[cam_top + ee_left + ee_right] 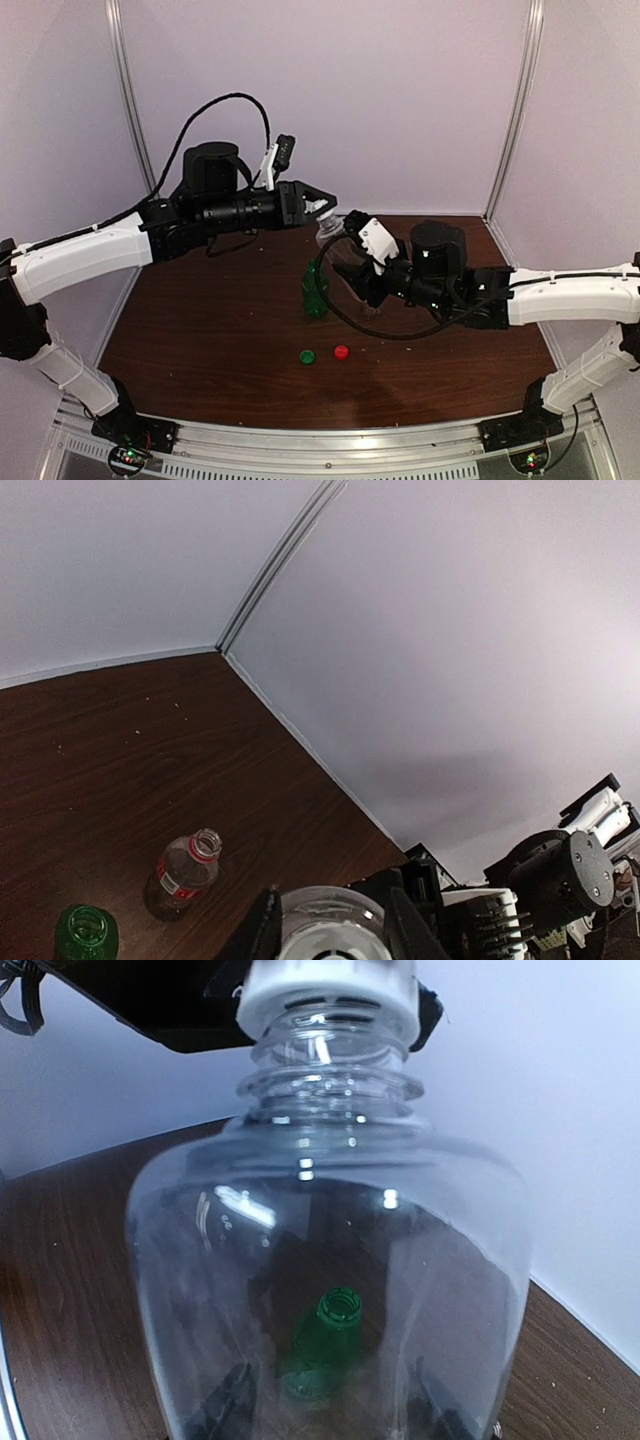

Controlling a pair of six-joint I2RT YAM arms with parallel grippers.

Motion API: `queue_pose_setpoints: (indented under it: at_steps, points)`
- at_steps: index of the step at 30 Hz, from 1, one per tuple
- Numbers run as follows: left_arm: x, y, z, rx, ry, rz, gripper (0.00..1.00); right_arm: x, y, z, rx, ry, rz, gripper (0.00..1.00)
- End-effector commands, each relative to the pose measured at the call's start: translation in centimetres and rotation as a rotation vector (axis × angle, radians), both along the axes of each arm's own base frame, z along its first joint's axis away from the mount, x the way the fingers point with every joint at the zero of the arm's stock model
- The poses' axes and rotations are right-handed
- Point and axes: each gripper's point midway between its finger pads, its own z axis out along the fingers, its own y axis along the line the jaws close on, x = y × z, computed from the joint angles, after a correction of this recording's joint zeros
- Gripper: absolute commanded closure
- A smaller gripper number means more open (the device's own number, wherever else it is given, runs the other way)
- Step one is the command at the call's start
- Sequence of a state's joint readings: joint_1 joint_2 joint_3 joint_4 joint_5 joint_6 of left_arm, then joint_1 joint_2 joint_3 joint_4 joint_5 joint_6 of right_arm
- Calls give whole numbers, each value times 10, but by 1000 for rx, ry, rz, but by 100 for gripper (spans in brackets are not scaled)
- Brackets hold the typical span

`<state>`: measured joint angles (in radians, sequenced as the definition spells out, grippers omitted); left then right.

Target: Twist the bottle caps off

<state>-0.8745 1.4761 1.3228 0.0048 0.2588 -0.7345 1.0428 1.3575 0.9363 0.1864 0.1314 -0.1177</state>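
My left claw (328, 207) clamps white cap (330, 990), right claw (347, 262) clamps clear bottle (330, 1290), red-label bottle (185, 872) only left wrist shows.

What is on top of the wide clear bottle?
The white cap sits on the wide clear bottle's neck, the left end effector closed around it. Threads show below the cap, so it is at least partly unscrewed.

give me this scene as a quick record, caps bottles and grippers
white cap: on wide clear bottle, gripped by left gripper
wide clear bottle: held by right gripper
green bottle: upright on table, uncapped
red-label bottle: upright, uncapped
green cap: loose on table
red cap: loose, beside green cap
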Motion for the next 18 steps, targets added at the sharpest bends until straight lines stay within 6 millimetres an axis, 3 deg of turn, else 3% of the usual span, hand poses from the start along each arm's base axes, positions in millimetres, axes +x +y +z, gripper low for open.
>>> queue_pose_setpoints:
  at_steps: [1, 4, 18]
  points:
    - [11, 11, 3, -8, 13, 75, 90, 9, -23, 32, 52, -94, -115, 54]
    - [13, 11, 7, -48, 37, 75, 92, 10, -26, 32, 32, -111, -130, 53]
    - [27, 9, -13, -127, 217, 124, 92, 12, -31, 25, -73, -212, -201, 53]
